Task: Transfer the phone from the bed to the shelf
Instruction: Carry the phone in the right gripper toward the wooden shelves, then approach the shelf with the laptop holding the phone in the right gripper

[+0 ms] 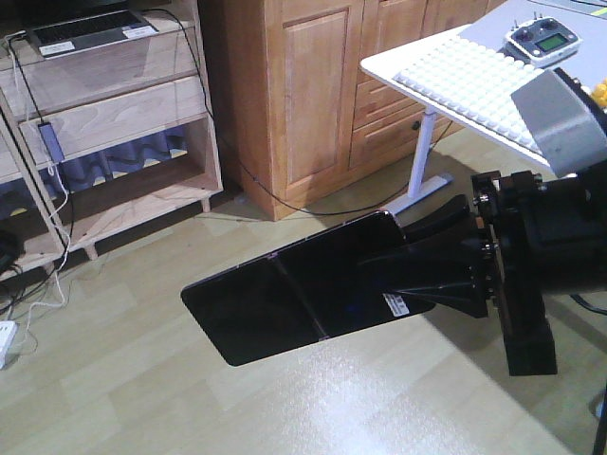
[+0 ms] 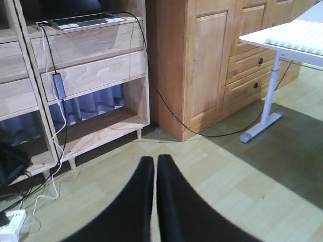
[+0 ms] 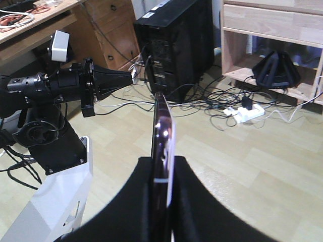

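A: Looking for the phone.
B: Off the bed — pinched by its stickered short end in the right gripper, hanging in mid-air above the floor, well clear of it. No bed in any view.
A: Flat or on edge?
B: On edge, judging by the right wrist view: a thin black line standing upright between the two fingers, squeezed from both sides. Follows from a sideways-closing grip on a thin slab.
A: So not ready to lay down.
B: Probably needs a roll of the wrist first, then a slide onto a board of the shelf, up to the left and well apart.
A: Left gripper?
B: Closed tip to tip on nothing — held out nearly level, facing the shelf's foot, out of the carrying arm's way.
A: Anything to avoid?
B: Grey laptop on the top board, cables trailing down; better a bare board.
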Controlling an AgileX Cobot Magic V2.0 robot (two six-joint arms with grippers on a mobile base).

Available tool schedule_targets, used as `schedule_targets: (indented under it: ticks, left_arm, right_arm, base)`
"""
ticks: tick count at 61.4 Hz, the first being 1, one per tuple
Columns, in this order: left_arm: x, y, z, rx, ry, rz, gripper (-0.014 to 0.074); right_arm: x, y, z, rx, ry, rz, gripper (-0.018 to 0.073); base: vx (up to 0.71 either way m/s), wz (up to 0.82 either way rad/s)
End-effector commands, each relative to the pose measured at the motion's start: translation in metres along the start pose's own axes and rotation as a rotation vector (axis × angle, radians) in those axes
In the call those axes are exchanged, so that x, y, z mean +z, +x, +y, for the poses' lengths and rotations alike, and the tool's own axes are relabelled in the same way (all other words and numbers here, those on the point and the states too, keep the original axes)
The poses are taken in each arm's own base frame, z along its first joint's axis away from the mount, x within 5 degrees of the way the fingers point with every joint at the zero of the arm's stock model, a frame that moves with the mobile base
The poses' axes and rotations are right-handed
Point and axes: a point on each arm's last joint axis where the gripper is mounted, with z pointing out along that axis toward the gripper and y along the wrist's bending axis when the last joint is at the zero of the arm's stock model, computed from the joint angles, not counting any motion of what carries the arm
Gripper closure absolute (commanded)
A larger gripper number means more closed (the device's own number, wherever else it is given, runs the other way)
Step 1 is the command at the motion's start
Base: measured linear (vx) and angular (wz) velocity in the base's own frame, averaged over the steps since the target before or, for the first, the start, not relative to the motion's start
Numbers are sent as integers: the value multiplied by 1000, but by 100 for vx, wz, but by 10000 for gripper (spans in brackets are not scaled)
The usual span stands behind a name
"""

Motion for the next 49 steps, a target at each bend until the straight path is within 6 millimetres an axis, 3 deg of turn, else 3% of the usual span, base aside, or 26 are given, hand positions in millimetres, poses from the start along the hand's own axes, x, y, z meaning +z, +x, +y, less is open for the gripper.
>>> schedule_targets:
  ticks: [1, 49]
  left_arm:
    - [0, -6, 1, -10, -5, -75, 596]
    - [0, -6, 1, -10, -5, -75, 596]
  right_arm:
    - [-6, -15, 15, -11, -81, -86, 560]
    - [-6, -15, 15, -11, -79, -87, 560]
  base:
    - [38, 3]
    - [42, 13]
